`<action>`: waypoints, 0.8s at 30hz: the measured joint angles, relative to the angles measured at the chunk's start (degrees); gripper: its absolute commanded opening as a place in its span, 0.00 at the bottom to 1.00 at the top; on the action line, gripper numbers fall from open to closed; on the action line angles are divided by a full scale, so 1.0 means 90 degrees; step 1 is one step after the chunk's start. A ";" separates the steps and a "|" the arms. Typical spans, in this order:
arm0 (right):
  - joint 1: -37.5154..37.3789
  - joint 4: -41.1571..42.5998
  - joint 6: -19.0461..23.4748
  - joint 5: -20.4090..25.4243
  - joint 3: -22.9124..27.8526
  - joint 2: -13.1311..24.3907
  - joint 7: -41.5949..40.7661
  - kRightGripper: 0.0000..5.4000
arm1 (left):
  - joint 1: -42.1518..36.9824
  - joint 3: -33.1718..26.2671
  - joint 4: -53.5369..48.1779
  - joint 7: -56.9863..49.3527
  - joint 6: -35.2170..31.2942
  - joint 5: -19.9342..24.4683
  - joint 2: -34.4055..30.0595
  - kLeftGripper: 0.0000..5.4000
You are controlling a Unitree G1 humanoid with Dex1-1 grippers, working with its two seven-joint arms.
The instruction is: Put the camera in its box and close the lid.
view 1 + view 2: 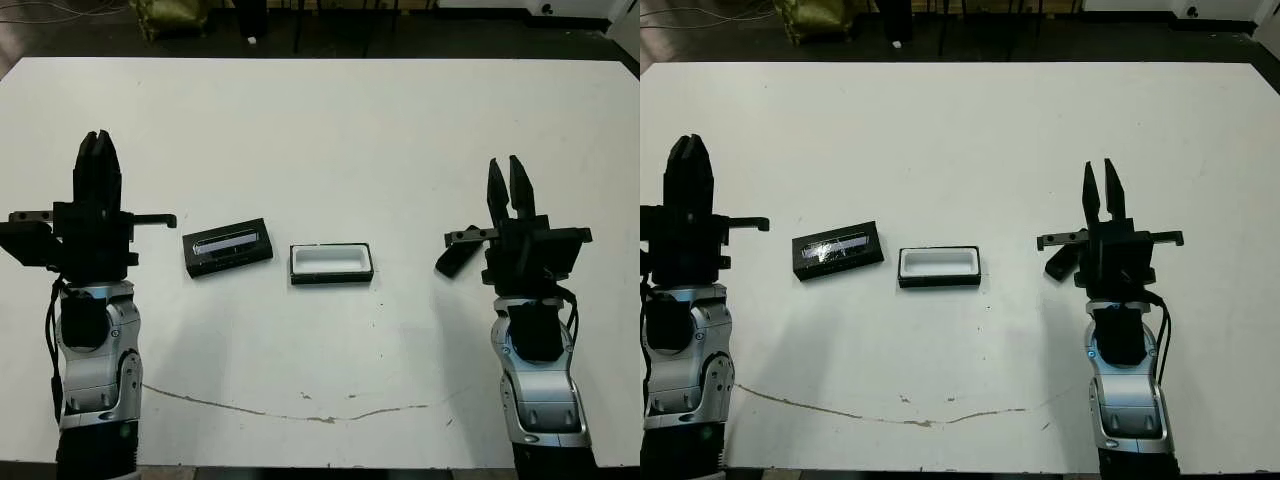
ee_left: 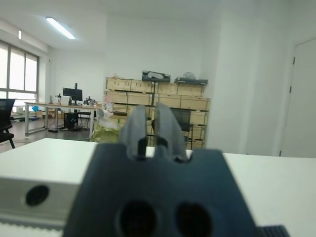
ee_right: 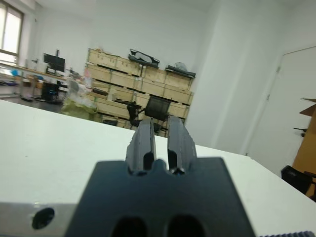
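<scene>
Progress: nothing done | box (image 1: 332, 263) open, white lining bare, mid tabletop (image 1: 330, 130) | lid (image 1: 228, 247) just beside it | camera (image 1: 456, 258) by right hand (image 1: 510, 186), fingers slightly spread, empty | left hand (image 1: 98, 152) pressed together, empty | left: pick, insert, close.

**Black claws on silver arms**

Each forearm is a rounded silver-grey shell with black joints and black cable alongside. The left gripper (image 1: 98, 150) and right gripper (image 1: 509, 185) are boxy black blocks with two tapered black fingers and side brackets
</scene>
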State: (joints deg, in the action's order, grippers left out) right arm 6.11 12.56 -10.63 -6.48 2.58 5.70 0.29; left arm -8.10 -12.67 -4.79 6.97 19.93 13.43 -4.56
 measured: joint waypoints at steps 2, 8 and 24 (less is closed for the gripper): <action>0.0023 0.0141 0.0102 0.0144 0.0096 0.0134 -0.0147 0.00 | 0.0005 0.0002 0.0000 -0.0001 0.0003 -0.0017 0.0000 0.00; 0.0234 0.0314 0.0505 0.0780 0.0638 0.0876 -0.0848 0.00 | 0.0005 0.0023 0.0001 0.0003 0.0004 -0.0033 0.0001 0.00; 0.1690 -0.0950 0.2075 0.0801 0.0951 0.3401 -0.2450 0.00 | 0.0078 0.0030 -0.0031 0.0005 -0.0010 0.0008 -0.0003 0.00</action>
State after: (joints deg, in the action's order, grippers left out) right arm 21.32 4.01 8.05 0.74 11.13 36.30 -21.76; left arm -7.41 -12.41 -5.07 7.01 19.83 13.50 -4.59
